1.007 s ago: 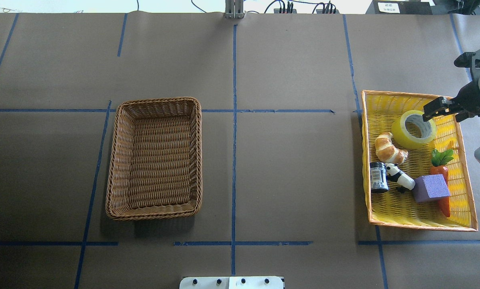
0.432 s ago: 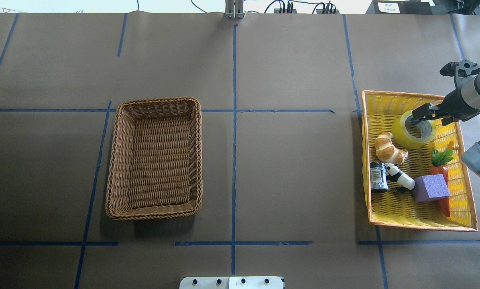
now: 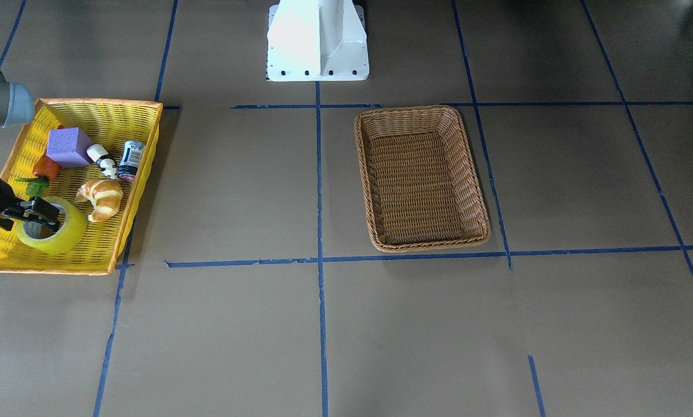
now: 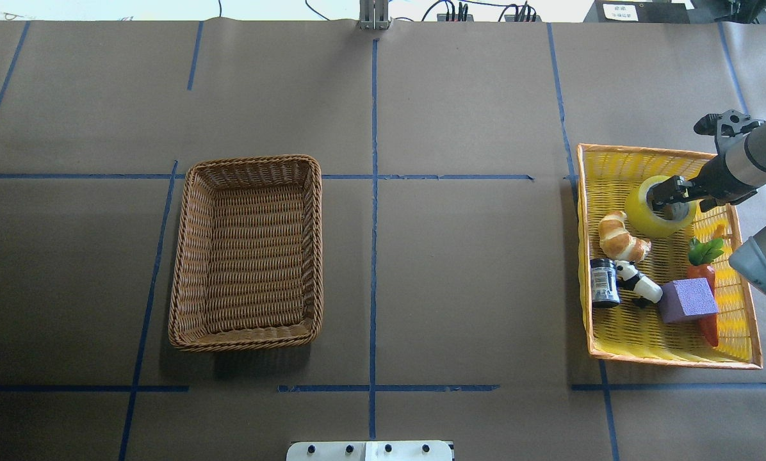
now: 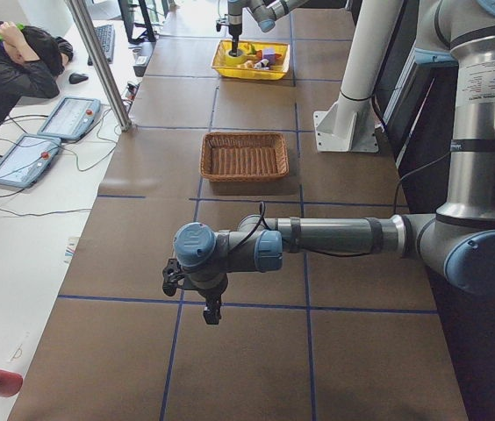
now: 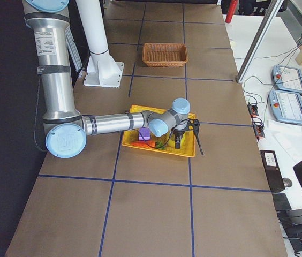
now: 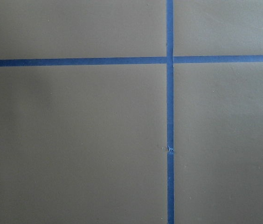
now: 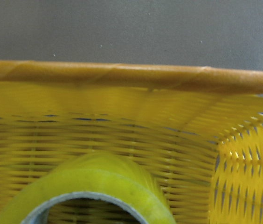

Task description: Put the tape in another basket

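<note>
The tape [image 4: 644,219], a yellow-green roll with a grey core, lies flat in the far part of the yellow mesh basket [image 4: 671,362]. It also shows in the front view [image 3: 62,237] and at the bottom of the right wrist view [image 8: 99,186]. My right gripper [image 4: 668,195] is open and sits low over the roll's core and rim, also seen in the front view [image 3: 39,212]. The brown wicker basket [image 4: 248,163] stands empty left of centre. My left gripper [image 5: 211,314] shows only in the left side view, over bare table; it is open.
The yellow basket also holds a croissant [image 4: 621,237], a black jar [image 4: 604,282], a panda figure [image 4: 639,285], a purple cube [image 4: 687,299] and a carrot [image 4: 708,320]. The robot base [image 3: 317,40] stands at the table's near edge. An operator [image 5: 10,61] sits beside the table.
My right gripper has come down over the tape's core. The tape and the other things have not moved.
</note>
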### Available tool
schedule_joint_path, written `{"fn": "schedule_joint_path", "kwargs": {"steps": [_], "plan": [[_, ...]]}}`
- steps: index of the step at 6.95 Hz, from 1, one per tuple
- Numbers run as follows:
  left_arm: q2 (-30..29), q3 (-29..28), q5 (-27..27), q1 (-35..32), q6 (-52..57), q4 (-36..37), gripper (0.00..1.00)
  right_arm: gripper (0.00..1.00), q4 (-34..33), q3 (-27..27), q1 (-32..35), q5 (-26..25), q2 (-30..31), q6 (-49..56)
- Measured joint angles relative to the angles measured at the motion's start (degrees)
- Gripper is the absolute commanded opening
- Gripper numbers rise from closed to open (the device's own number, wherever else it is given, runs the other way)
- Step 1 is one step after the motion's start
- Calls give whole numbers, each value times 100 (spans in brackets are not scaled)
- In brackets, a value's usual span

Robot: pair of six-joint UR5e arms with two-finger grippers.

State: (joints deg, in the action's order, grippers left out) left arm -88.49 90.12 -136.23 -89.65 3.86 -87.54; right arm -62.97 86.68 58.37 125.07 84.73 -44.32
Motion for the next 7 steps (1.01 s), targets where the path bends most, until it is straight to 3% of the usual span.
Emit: {"fn": "schedule_joint_path", "kwargs": {"steps": [1,3,7], "plan": [[2,6,0,0,-1,0,100,23,5,0,-5,4,8,-7],[5,49,0,-1,-14,2,100,0,11,63,2,32,38,19],[132,331,0,-8,-59,8,100,0,11,275,88,95,122,4]]}}
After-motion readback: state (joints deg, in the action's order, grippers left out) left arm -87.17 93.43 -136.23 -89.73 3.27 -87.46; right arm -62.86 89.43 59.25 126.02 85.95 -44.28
